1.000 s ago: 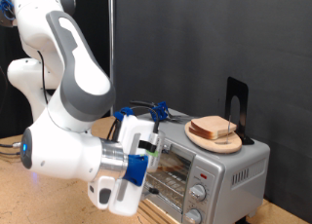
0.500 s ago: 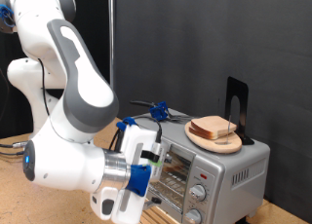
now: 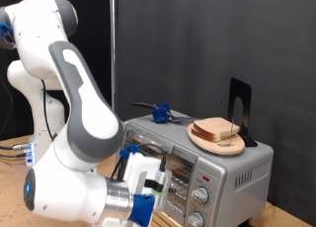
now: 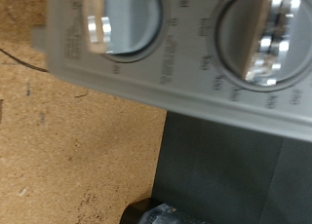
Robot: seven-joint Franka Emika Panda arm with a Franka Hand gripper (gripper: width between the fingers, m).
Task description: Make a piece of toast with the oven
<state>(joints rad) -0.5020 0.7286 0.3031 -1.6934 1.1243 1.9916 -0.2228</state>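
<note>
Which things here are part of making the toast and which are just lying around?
For the job:
- oven, its knobs close up in the wrist view
- piece of toast, lying on the plate
- gripper, low in front of the oven

Just there:
- round wooden plate on top of the oven
- blue-handled tool behind it
- black stand

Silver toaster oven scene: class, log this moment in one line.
hand: low before silver toaster oven | wrist view: round knobs close | bread slices: on top
</note>
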